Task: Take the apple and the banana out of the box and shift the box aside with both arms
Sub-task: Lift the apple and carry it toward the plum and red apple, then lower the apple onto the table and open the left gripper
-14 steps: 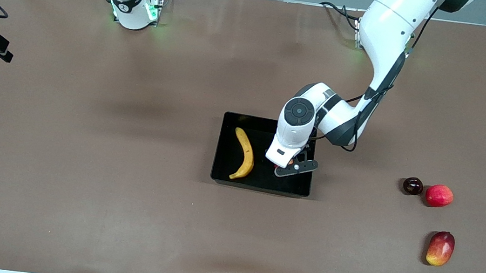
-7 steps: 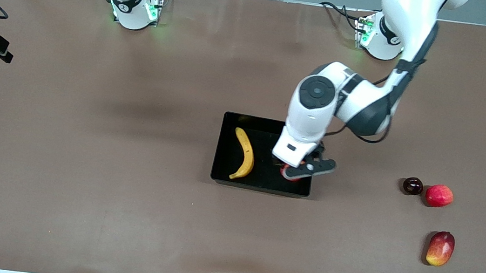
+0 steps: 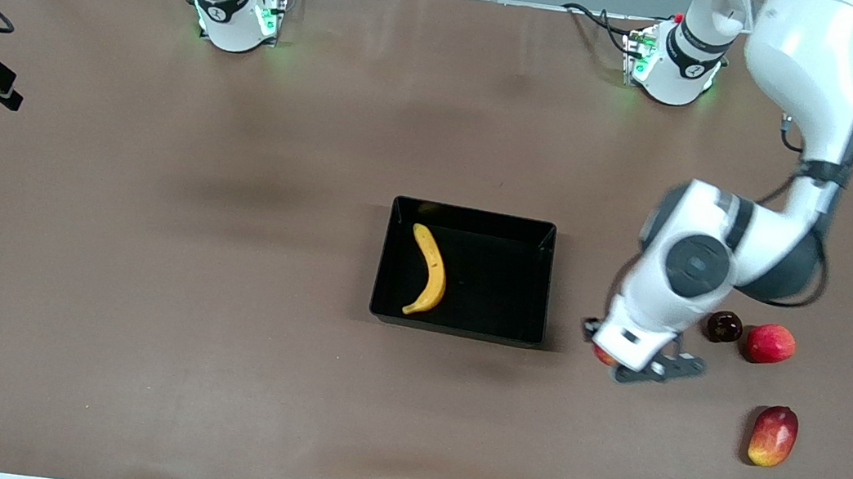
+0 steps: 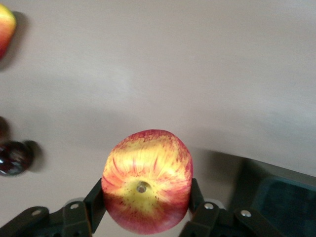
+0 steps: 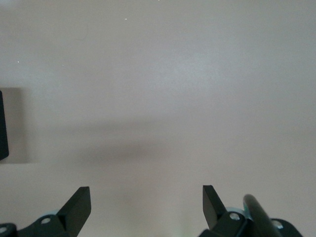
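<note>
My left gripper [image 3: 630, 367] is shut on the red-and-yellow streaked apple [image 4: 147, 180], stem dimple toward the camera, and holds it above bare table between the black tray [image 3: 471, 213] and the loose fruits. In the front view only a sliver of the apple [image 3: 603, 353] shows under the hand. The yellow banana [image 3: 429, 269] lies in the tray, at the side toward the right arm's end. My right gripper [image 5: 147, 205] is open and empty over bare table; it is at the far left edge of the front view.
A dark maroon fruit [image 3: 724, 326], a red round fruit [image 3: 771, 343] and a mango [image 3: 773, 435] lie toward the left arm's end of the table. The maroon fruit [image 4: 15, 157] and a corner of the tray [image 4: 281, 197] show in the left wrist view.
My left gripper has lifted the apple out of the tray and carried it toward the left arm's end of the table. The banana and tray have not moved.
</note>
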